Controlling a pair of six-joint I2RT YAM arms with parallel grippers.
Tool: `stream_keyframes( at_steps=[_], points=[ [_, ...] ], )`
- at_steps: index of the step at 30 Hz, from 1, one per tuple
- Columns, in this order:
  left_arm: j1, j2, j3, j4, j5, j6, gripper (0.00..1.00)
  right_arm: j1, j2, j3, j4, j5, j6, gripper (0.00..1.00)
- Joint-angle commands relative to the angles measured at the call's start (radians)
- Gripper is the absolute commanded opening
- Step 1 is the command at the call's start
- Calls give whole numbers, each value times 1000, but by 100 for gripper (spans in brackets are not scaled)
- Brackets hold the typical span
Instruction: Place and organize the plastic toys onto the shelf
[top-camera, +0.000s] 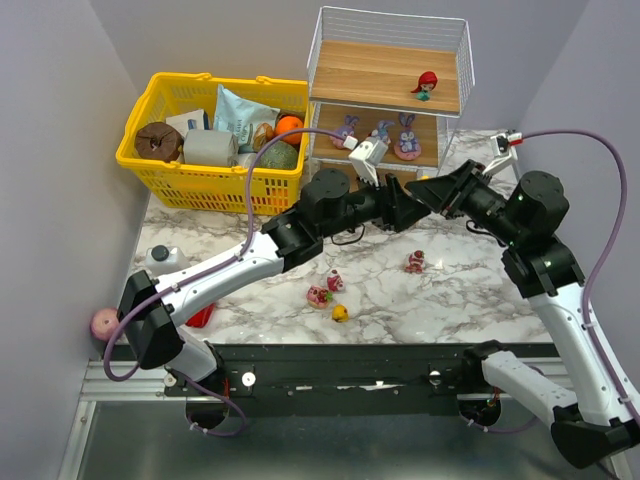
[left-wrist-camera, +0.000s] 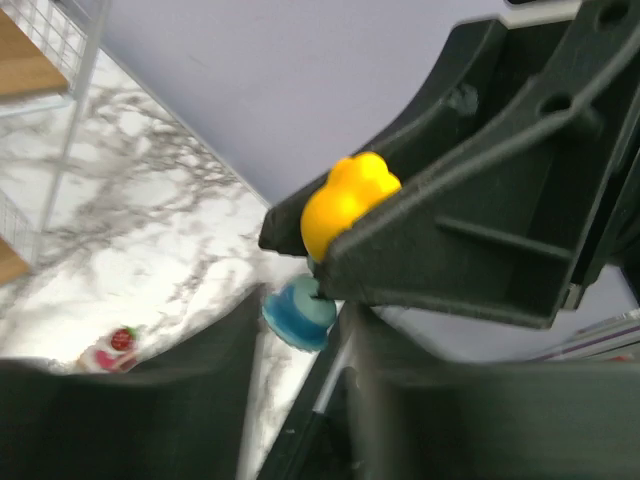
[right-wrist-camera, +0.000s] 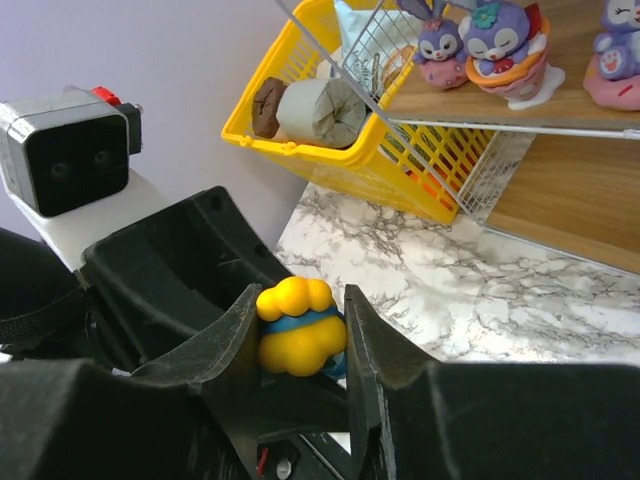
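Where both arms meet in mid-air before the shelf (top-camera: 390, 70), we note the right gripper (right-wrist-camera: 298, 300) clenched on a yellow-haired doll (right-wrist-camera: 296, 335), above the white marble table (top-camera: 450, 290). The left gripper (left-wrist-camera: 305, 330) sits at the doll's blue base; whether it grips, we cannot tell. A red-haired doll (top-camera: 425, 84) stands on the top board and three bunnies (top-camera: 383, 130) on the middle one. Four loose toys (top-camera: 319, 294) lie on the marble. Pale lilac walls (top-camera: 60, 120) close in, with a yellow basket (top-camera: 160, 160) at far left.

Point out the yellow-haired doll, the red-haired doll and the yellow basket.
yellow-haired doll (right-wrist-camera: 296, 300): right wrist view, its hair.
red-haired doll (top-camera: 428, 78): top external view, its hair.
yellow basket (top-camera: 210, 186): top external view, front wall.
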Motion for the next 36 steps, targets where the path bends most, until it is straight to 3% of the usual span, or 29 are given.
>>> stream_keyframes(
  at_steps=[1, 3, 6, 12, 16, 27, 36],
  points=[
    [-5, -36, 20, -46, -48, 50, 75, 30, 61, 89, -4, 72, -60, 2],
    [-5, -73, 6, -92, -85, 86, 88, 43, 91, 158, -34, 114, -87, 1],
    [1, -144, -24, -145, -174, 150, 99, 83, 168, 279, -76, 192, -144, 1],
    [28, -294, -81, -364, -432, 224, 99, 172, 369, 512, -137, 393, -267, 1],
    [74, -358, -103, -479, -523, 227, 99, 214, 501, 695, -151, 521, -340, 1],
    [203, -472, -193, -556, -520, 204, 99, 251, 789, 1015, -150, 727, -529, 1],
    [239, -464, -201, -570, -501, 202, 99, 253, 892, 1096, -188, 761, -557, 2]
  ],
)
